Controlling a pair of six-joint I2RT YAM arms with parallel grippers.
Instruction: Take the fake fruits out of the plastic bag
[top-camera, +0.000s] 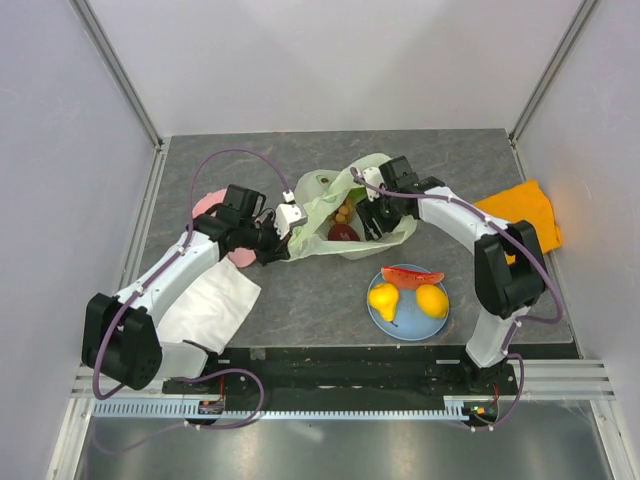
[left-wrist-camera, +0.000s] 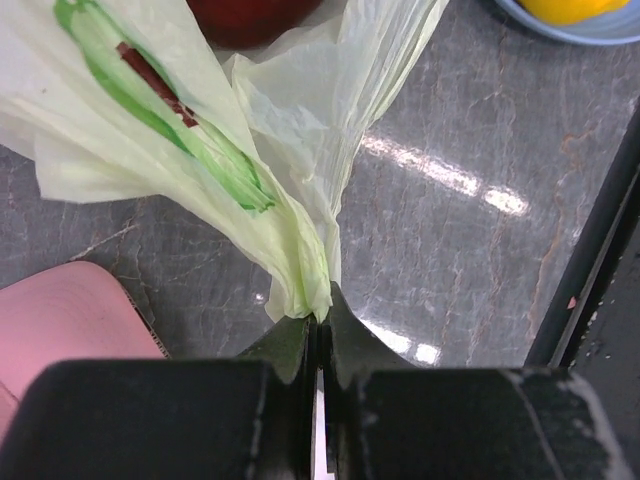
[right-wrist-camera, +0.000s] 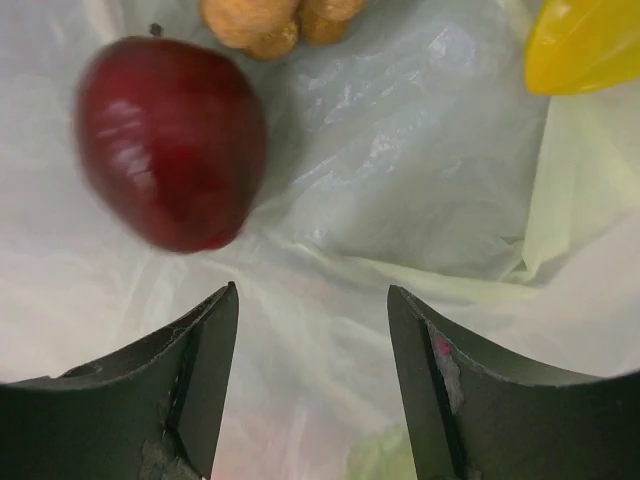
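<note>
Bright even light; glare on the table (left-wrist-camera: 440, 175); dark red fruit (right-wrist-camera: 170, 140) blurred

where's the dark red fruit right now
In the top view the dark red fruit lies inside the plastic bag, beside the brown fruits, just left of the right gripper.

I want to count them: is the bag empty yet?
Not empty. A dark red fruit and brown ones lie inside the plastic bag.

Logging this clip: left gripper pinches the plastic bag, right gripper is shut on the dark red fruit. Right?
No: the right wrist view shows the right gripper open, the dark red fruit free ahead of it. The left gripper pinches the plastic bag.
</note>
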